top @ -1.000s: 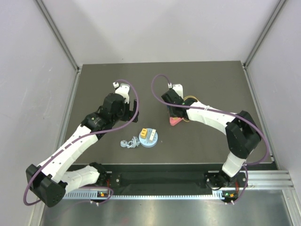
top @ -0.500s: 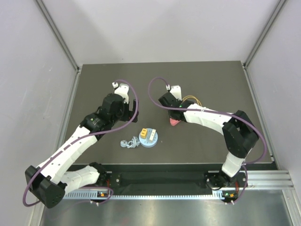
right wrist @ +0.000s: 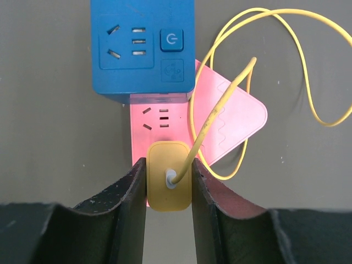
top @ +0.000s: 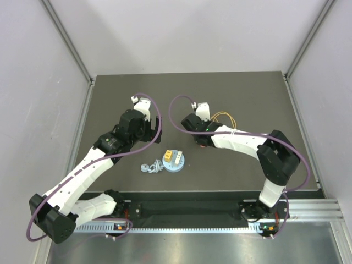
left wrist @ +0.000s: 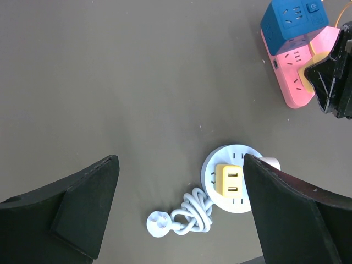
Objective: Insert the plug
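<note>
1. Right now you are at the seating step. The right gripper [right wrist: 169, 165] pinches the yellow plug [right wrist: 169, 187] by its two sides, fingers pressed flat against the body. The plug's yellow cable [right wrist: 308, 60] comes out of its back towards the wrist camera and loops off to the side
2. You have the plug over the near end of the pink power strip [right wrist: 236, 118], just below one visible set of slots. The plug body hides its own prongs, so I cannot tell whether they have entered a socket
3. A blue socket block [right wrist: 144, 47] covers the far end of the pink strip. Whether it is plugged into the strip or only lying on it is not shown
4. Your left gripper [left wrist: 180, 159] is spread wide and holds nothing. It hangs over a round white socket puck [left wrist: 242, 154] that carries a yellow adapter [left wrist: 230, 181], with a knotted white cord [left wrist: 187, 214] just beside the puck. All of this is well apart from the pink strip
5. The next move, as I judge it, calls for a straight push along the prongs with the plug kept square to the slots. The strip seems to lie loose on the table [top: 247, 93], so it may slide or tip under a skewed push, and bracing it with the free left gripper could help
6. No brand or wording can be read anywhere. The blue block's button bears a power symbol, the square below it has a mark too faint to make out, and the pink strip shows only a raised zigzag
</note>
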